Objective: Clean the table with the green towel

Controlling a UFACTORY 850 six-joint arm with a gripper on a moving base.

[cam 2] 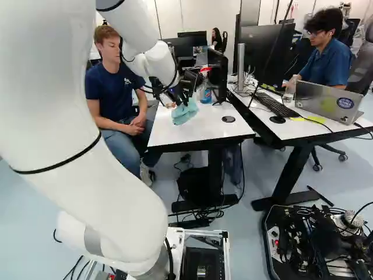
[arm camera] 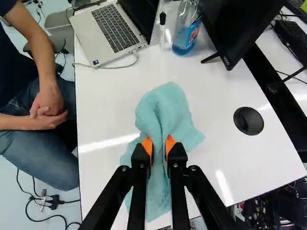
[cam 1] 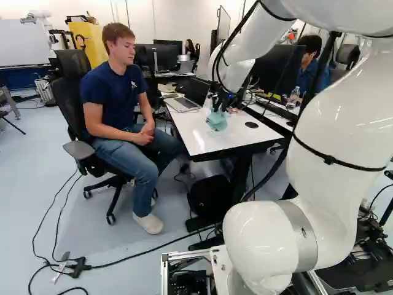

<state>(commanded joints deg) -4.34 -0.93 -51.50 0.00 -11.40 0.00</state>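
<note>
In the left base view my gripper [cam 1: 221, 102] is over the white table [cam 1: 199, 140], with the green towel [cam 1: 216, 121] hanging beneath it. The right base view shows the towel [cam 2: 185, 112] at the end of the arm, above or on the table top; whether it touches is hard to tell. In the wrist view the gripper [arm camera: 159, 146] is shut on a bunched fold of the towel [arm camera: 165, 108], an orange pad on each side. The cloth spreads ahead of and under the fingers.
An open laptop [arm camera: 112, 31], a blue spray bottle [arm camera: 186, 28], a small clear bottle [arm camera: 162, 26] and a monitor [arm camera: 235, 24] stand on the table ahead of the gripper. A round black grommet [arm camera: 248, 120] lies beside the towel. A seated person's hands [arm camera: 48, 108] are close to the table's edge.
</note>
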